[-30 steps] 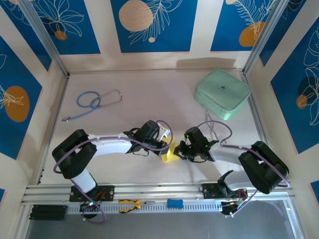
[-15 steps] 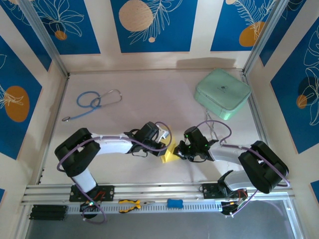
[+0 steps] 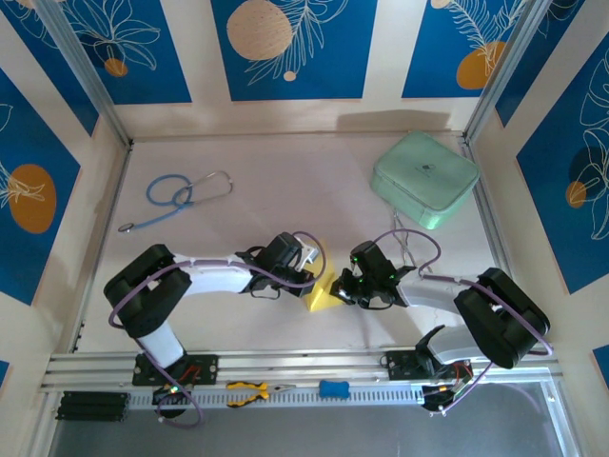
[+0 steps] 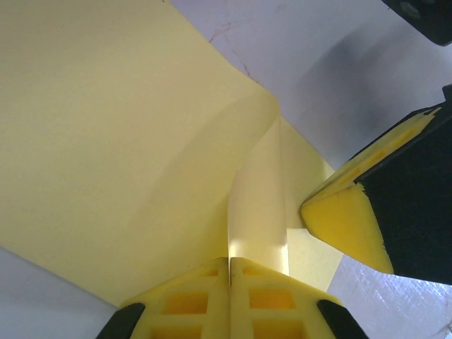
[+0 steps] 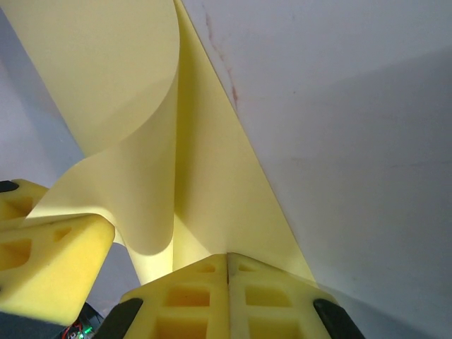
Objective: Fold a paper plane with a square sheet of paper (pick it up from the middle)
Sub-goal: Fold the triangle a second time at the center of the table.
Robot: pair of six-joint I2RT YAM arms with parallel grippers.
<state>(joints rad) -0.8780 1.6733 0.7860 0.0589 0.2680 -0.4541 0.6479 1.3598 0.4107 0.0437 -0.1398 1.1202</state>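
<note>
From the overhead camera I could make out little of the sheet of paper point(image 3: 321, 296): a small yellow wedge low in the middle of the surface point(image 3: 285, 205), squeezed between the left end effector point(image 3: 311, 279) and the right end effector point(image 3: 342, 288). That wedge ran roughly from the far side toward the near rail, leaning a little to the left at its near end. Its shape was too small to judge from there. The mint-green case point(image 3: 424, 178) sat well apart at the far right, and the stethoscope point(image 3: 176, 195) at the far left.

The wrist cameras gave me the grip. On the left wrist, the left end effector point(image 4: 229, 265) had its yellow fingers point(image 4: 187, 304) pressed fully together on the sheet of paper point(image 4: 106, 141), with a narrow strip of it rising straight out of the seam. The broad part spread away up and to the left, bowed rather than flat. One finger of the right end effector point(image 4: 349, 222) pushed in from the right, touching the strip.

On the right wrist, the right end effector point(image 5: 227, 258) was likewise closed tight on the sheet of paper point(image 5: 113, 78). From that pinch a fold line ran up and to the left, and one layer curled over into a loose roll. A finger of the left end effector point(image 5: 49, 247) sat just beside it at the lower left.
</note>
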